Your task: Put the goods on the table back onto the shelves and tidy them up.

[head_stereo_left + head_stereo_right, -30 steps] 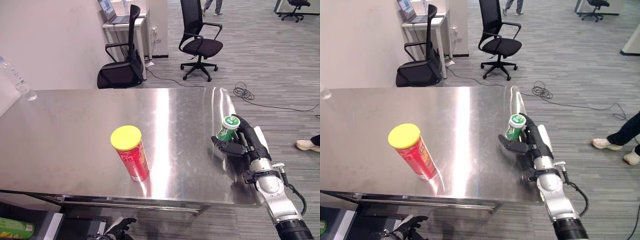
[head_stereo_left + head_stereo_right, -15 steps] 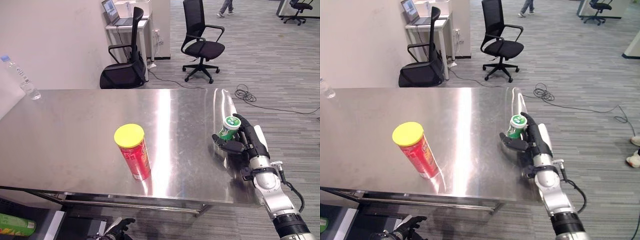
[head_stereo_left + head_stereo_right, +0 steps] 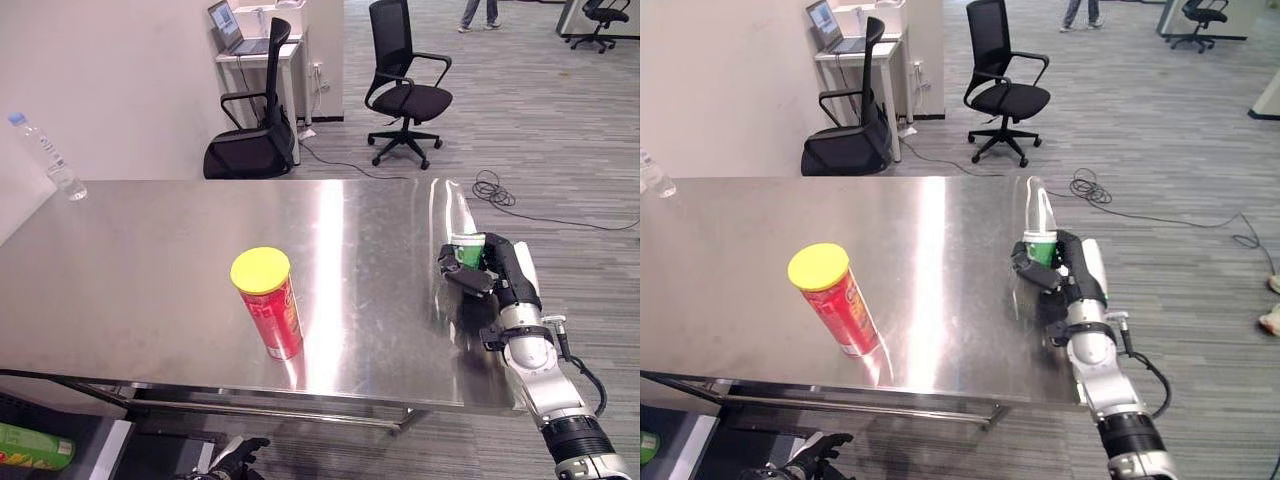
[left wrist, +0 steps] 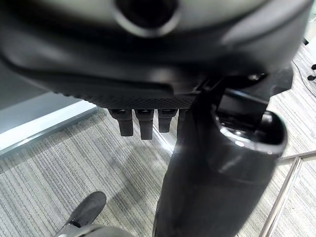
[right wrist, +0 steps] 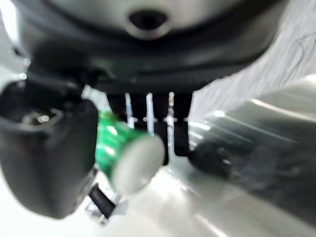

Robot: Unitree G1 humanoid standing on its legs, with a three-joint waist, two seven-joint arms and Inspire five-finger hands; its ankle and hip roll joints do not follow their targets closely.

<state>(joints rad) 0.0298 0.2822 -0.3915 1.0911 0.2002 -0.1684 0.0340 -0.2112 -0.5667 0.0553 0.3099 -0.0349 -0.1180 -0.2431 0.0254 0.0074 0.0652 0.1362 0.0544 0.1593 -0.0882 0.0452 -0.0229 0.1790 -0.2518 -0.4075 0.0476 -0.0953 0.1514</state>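
Steel bench, polished and streaked with glare, stands in an open office with grey striped carpet. Near its right edge the robot's right hand has its fingers and thumb curled round a small green bottle with a white cap, which sits tilted in the grasp just above the surface; the right wrist view shows the same green bottle pinched between the thumb and the row of fingers. Toward the front middle of the bench, well apart from that hand, a red canister with a yellow lid stands upright. At the far left corner a clear plastic water bottle stands close to the pale wall. Beyond the bench, a black office chair sits in the open floor, another black chair is pushed up to a small white desk carrying an open laptop, and a black cable coils on the carpet. The left hand hangs low below the bench's front edge, its fingers straight and holding nothing. A green package lies on a lower level at the left.
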